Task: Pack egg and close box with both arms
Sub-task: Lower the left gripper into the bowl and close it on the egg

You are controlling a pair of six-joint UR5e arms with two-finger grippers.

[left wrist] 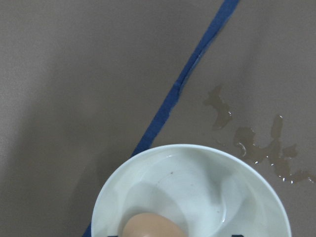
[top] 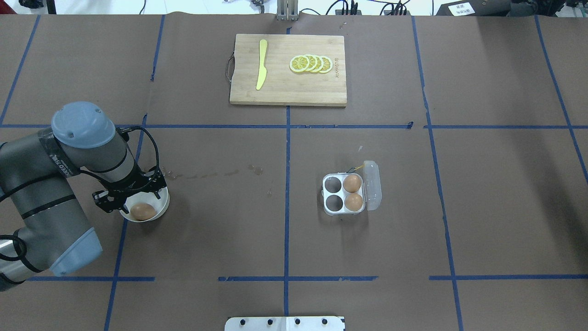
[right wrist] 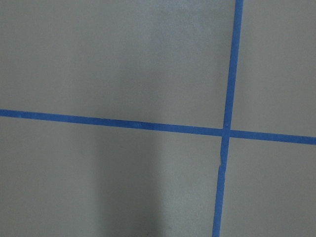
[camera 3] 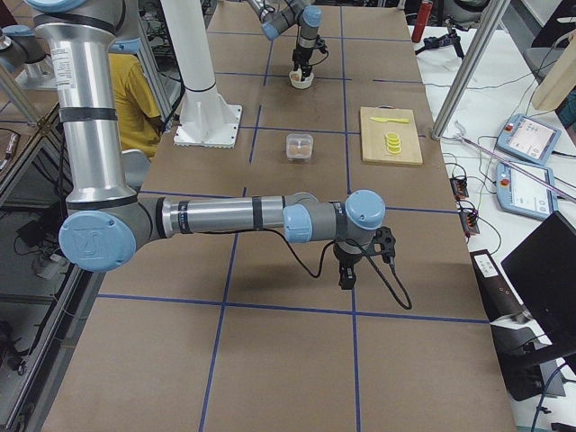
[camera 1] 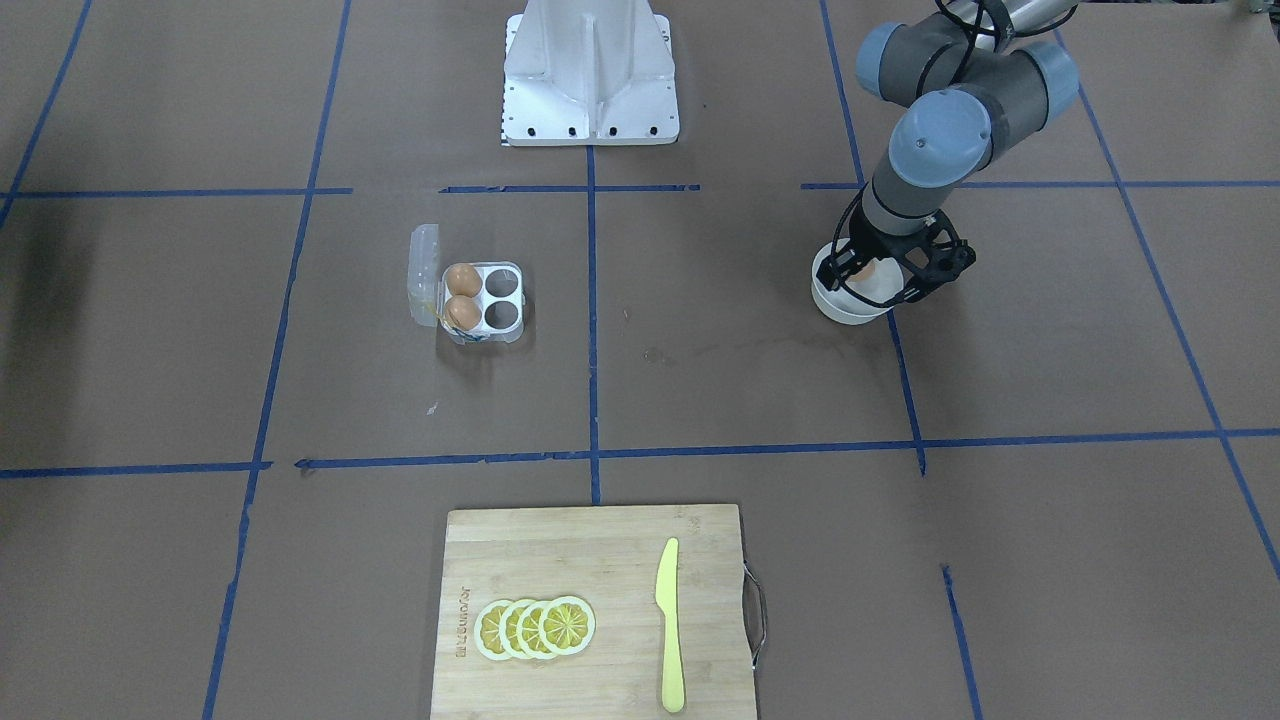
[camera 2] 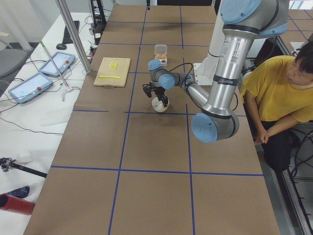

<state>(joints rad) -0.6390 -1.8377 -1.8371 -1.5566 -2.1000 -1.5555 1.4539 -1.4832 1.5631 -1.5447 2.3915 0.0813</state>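
Grey tubular left arm [top: 69,156] bent downward, black open-framed left gripper [top: 134,204] spread astride small tan-brown egg [top: 143,211] in round white bowl [top: 163,202] beneath, clear plastic egg carton [top: 342,195] well apart, right gripper [camera 3: 346,270] downturned, open and empty

Your table [top: 206,239] is covered in brown paper and gridded with blue tape [top: 287,207]. Along one side you have a white bench [camera 2: 29,112] strewn with cables, holding tablets [camera 2: 57,63], with a slanted aluminium post [camera 2: 74,34] beside it.
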